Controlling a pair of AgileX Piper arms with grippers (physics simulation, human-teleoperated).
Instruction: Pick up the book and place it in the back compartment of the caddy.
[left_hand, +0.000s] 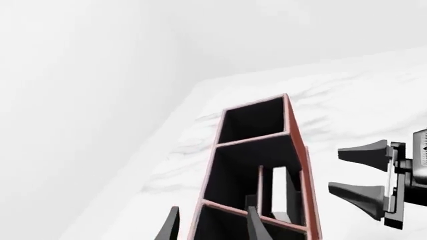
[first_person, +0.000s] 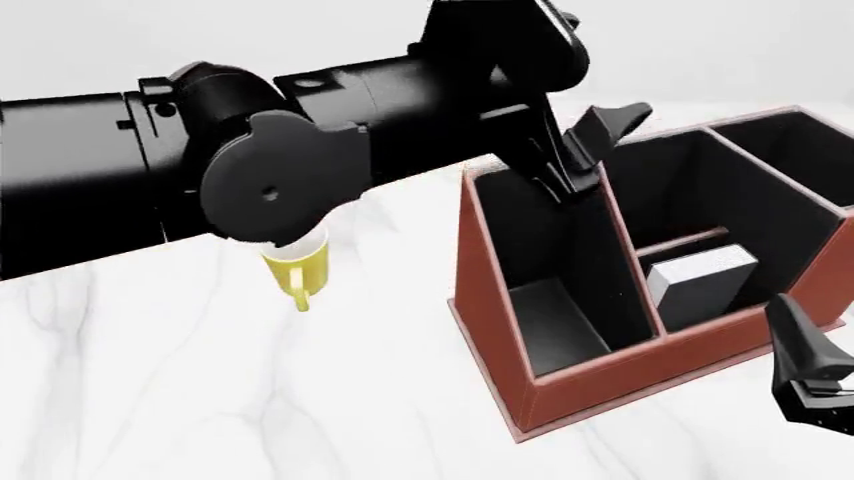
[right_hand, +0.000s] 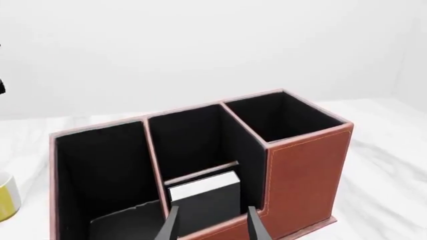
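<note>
I see the book (first_person: 701, 283) standing in the caddy (first_person: 587, 375), apparently in its front half-cell at lower right, not behind the low divider. Both the left gripper (first_person: 587, 150) and right gripper (right_hand: 212, 224) are spread and empty; my left fingers hover over the rim and could clip it.

You see the caddy (right_hand: 307, 165) as reddish-brown leather-look with pale stitching, lined in matt black. The book (right_hand: 203, 197) shows a matt black cover and white paper edges. The table (first_person: 200, 400) looks like smooth white marble; the mug (first_person: 300, 272) looks glossy yellow.
</note>
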